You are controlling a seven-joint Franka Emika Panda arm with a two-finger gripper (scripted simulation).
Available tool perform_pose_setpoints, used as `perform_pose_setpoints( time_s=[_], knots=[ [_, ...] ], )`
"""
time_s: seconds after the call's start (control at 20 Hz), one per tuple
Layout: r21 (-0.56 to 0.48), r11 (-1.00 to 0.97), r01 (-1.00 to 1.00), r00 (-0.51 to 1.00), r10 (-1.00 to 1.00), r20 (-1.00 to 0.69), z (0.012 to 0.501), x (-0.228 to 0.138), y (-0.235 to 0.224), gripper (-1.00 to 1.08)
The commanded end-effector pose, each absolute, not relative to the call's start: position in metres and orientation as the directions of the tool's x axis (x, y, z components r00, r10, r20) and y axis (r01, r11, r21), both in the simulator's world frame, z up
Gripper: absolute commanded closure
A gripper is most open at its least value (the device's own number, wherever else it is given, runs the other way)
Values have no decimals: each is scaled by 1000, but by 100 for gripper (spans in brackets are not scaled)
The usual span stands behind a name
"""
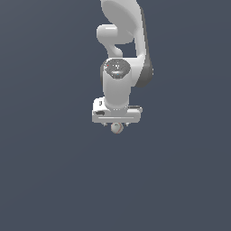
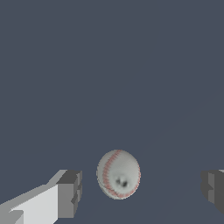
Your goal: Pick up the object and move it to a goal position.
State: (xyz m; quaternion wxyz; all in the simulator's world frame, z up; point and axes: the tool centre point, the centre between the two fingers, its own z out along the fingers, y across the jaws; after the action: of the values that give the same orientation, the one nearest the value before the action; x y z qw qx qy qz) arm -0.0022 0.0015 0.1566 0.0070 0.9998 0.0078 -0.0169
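Gripper (image 2: 142,192) wide open, pads (image 2: 70,192) apart w/ gaps either side of the ball (image 2: 118,174) (off-white, red seams), which sits btwn them, untouched, directly under the arm (image 1: 119,67).

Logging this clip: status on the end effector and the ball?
End effector open, fingers clear of both sides. Ball between them, not gripped. Nothing in the way.

The small off-white ball (image 2: 118,174) looks smooth and matt, with thin red stitch marks. The white claw (image 2: 140,192) looks like smooth plastic, with dull grey pads (image 2: 70,192). The dark grey surface (image 1: 45,171) looks flat and matt.
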Motion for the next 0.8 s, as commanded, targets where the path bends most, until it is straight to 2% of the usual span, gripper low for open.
perform_pose_setpoints(
  time_s=[0.0,0.4,0.75],
  knots=[
    [14,-1000,16,999,15,-34,157,-2,2,-92],
    [18,-1000,-9,1000,-10,-13,165,4,-29,-92],
    [18,-1000,-10,1000,-10,-13,165,4,-29,-92]
  ],
)
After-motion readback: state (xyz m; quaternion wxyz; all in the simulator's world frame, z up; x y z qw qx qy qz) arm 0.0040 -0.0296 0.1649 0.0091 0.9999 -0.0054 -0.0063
